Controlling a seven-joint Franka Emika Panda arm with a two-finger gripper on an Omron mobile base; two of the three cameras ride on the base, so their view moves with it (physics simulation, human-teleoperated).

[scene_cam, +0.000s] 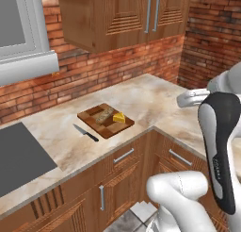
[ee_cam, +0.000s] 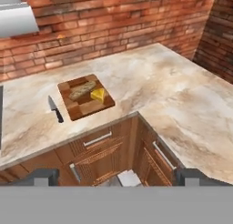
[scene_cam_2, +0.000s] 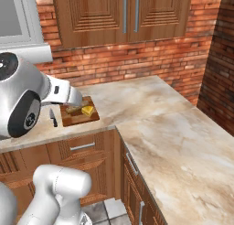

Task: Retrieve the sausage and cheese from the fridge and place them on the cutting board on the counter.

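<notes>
Red brick wall (ee_cam: 113, 22) runs ahead of us, and beneath it the beige marbled counter (ee_cam: 150, 82) turns its corner over brown wooden cabinets (ee_cam: 104, 150). We have the cutting board (scene_cam: 106, 120) out near the counter's front edge, a dark reddish-brown rectangle patched with lighter wood. On it sits the cheese (scene_cam: 118, 117), a small yellow-orange wedge, bright against the dark board, toward the board's right end as we look along the hand. Right beside it on the board lies a tan speckled bread-like slab (ee_cam: 82, 90), stretched diagonally. Just off the board's left side, a black-handled knife (ee_cam: 55, 109) rests flat on the counter, apart from the board. Further left we catch the dark grey cooktop (scene_cam: 21, 160). Our tool (ee_cam: 116, 176) hangs high and well back from the counter, its two dark tips spread wide apart with nothing between them, cabinets and floor showing in the gap.
</notes>
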